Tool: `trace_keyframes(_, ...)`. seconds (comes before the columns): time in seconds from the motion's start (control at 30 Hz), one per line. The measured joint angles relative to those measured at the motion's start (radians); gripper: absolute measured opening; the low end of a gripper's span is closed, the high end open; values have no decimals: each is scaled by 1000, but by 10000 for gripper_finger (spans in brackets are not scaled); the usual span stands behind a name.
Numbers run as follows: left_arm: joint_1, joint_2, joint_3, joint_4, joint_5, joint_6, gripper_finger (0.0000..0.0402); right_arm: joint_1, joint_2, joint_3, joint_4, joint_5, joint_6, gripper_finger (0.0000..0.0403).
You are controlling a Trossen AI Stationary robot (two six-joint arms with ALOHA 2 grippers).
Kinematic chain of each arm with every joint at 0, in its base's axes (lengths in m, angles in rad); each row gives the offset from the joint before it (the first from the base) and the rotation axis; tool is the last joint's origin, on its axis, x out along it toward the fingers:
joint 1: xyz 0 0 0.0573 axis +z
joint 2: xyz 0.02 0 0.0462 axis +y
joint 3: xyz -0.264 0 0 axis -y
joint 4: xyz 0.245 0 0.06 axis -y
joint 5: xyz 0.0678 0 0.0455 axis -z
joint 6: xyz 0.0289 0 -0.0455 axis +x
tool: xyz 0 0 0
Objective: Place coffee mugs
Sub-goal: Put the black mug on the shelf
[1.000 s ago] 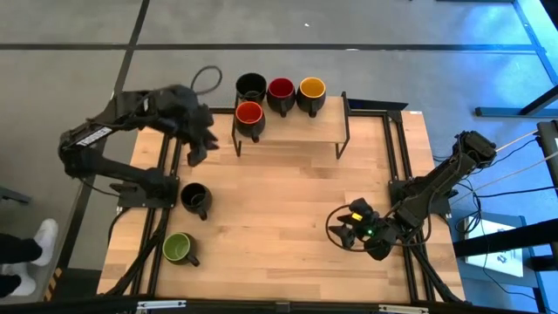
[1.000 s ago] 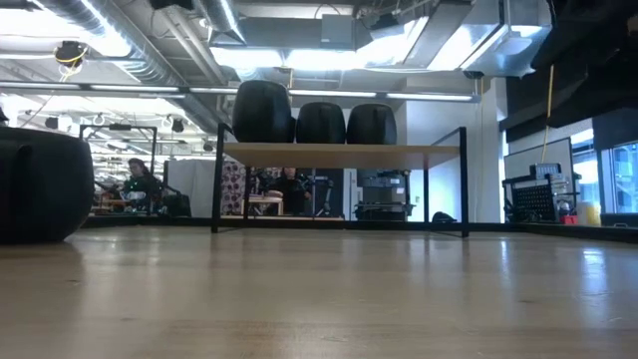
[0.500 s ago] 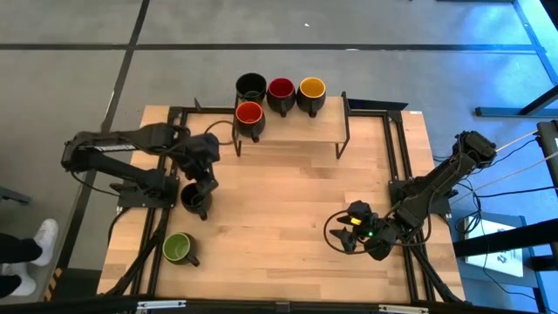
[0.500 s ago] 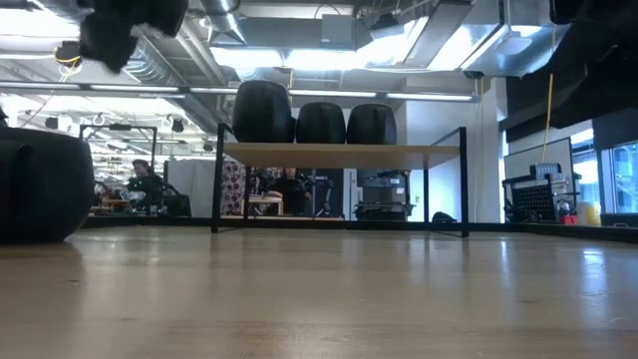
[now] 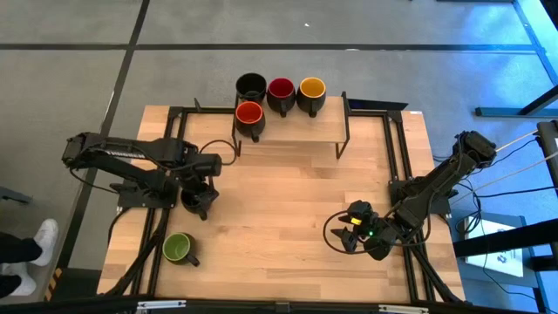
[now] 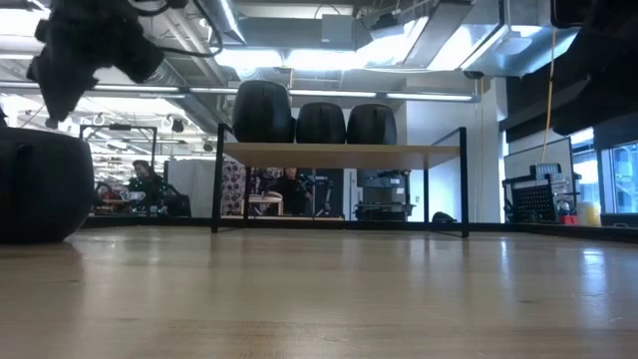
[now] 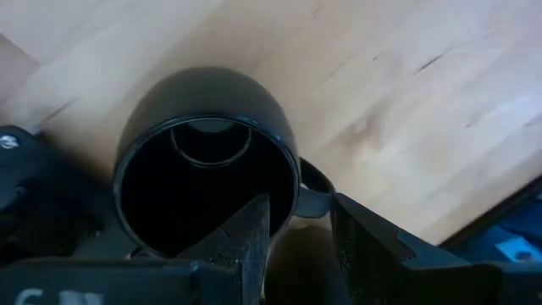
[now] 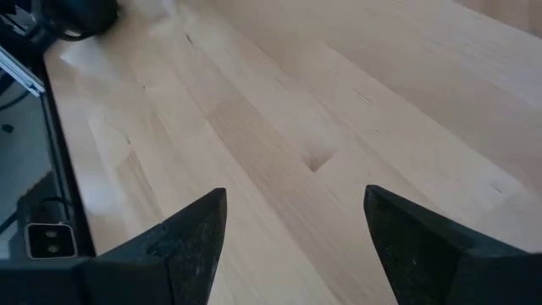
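Over the black mug (image 7: 203, 169) I see my left gripper (image 7: 296, 233), fingers astride its rim; right gripper (image 8: 292, 241) waits open.

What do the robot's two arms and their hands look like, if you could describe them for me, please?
Both arms are dark, jointed and slim. The left arm carries a white label strip along one link, and a black cable loops beside its wrist. The right hand shows a small green light and a yellow patch, with a black cable looped around it. The left hand has two dark, wedge-shaped fingers.
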Motion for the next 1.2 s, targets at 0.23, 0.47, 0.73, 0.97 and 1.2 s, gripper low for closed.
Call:
trace_keyframes(0.23,-79,4,-47,72,-53,-89,122,0,0,0,-26,-7,0,264)
trace_keyframes(0.47,-128,4,-76,112,-144,-144,121,0,0,0,-61,-36,0,264)
trace_keyframes(0.73,-128,4,-137,167,-181,-155,121,0,0,0,-64,-52,32,264)
trace_keyframes(0.97,-128,4,-187,256,-154,-135,121,0,0,0,-43,-37,43,264)
trace_keyframes(1.2,-128,13,-202,269,-147,-49,77,0,0,0,-27,56,33,264)
